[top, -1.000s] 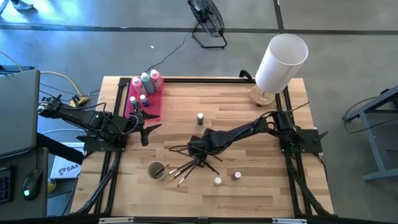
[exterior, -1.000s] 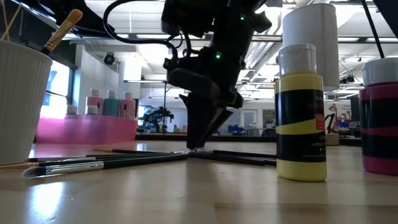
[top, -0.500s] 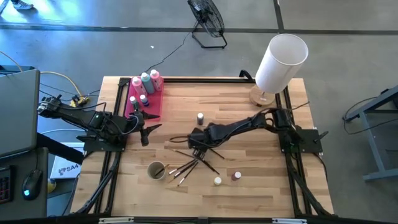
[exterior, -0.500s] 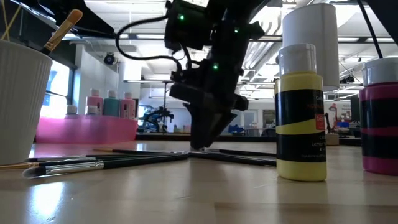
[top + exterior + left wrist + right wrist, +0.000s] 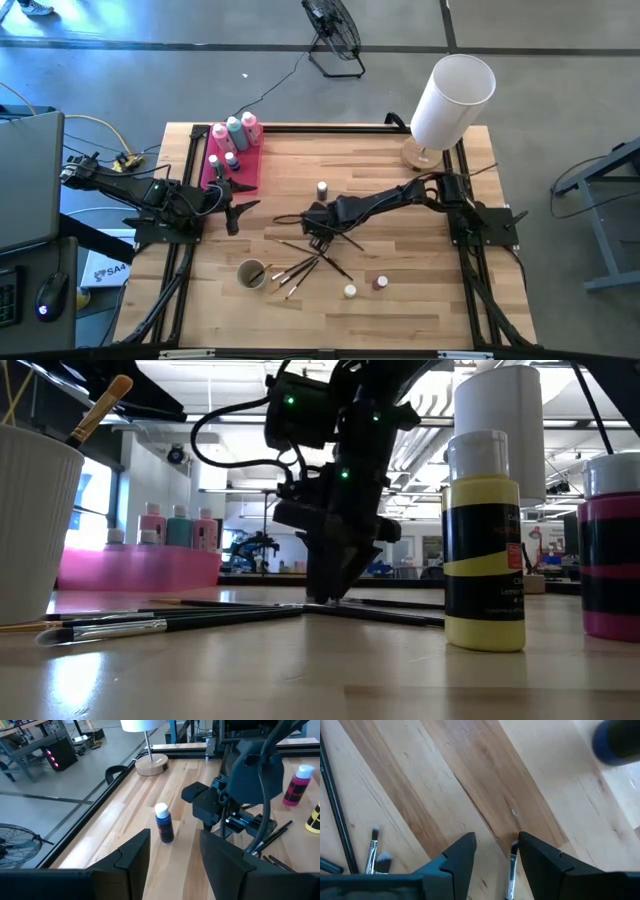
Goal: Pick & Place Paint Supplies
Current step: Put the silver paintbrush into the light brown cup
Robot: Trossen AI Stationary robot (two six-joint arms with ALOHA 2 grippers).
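We are lowering our right gripper (image 5: 318,232), fingers spread, over 1 thin dark-handled brush (image 5: 510,872) to pinch it; our left gripper (image 5: 235,207) is waiting, fingers spread, beside the pink rectangular tray (image 5: 216,172).

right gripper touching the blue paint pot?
Apart. The high view shows bare wood between the right gripper and the blue paint pot; the left wrist view shows the same gap.
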